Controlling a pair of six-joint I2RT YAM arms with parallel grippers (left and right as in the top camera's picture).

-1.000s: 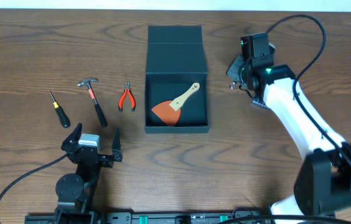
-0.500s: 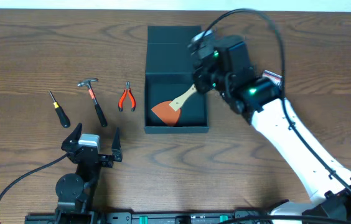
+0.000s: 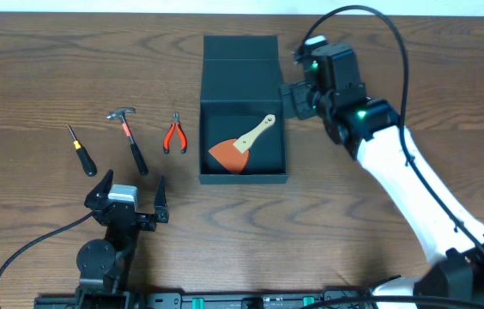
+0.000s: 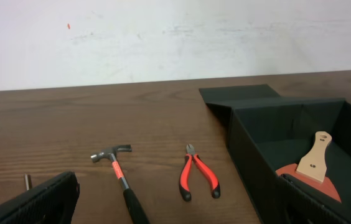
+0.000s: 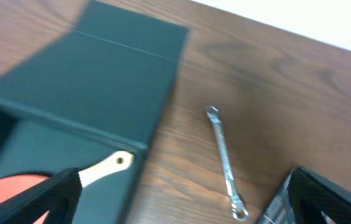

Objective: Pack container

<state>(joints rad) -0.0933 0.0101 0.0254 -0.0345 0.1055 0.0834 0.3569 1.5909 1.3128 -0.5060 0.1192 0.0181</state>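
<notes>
Wrench hidden overhead (blurred at right wrist), left tool apart, right tool apart.

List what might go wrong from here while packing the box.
1. The thin wrench lies flat, close beside the container. The open right pincer may slip off it or bump the box wall.
2. The scraper lies across the container floor, so the long hammer might not settle flat.

The right arm has drawn back off the container, its jaws now spread wide.
</notes>
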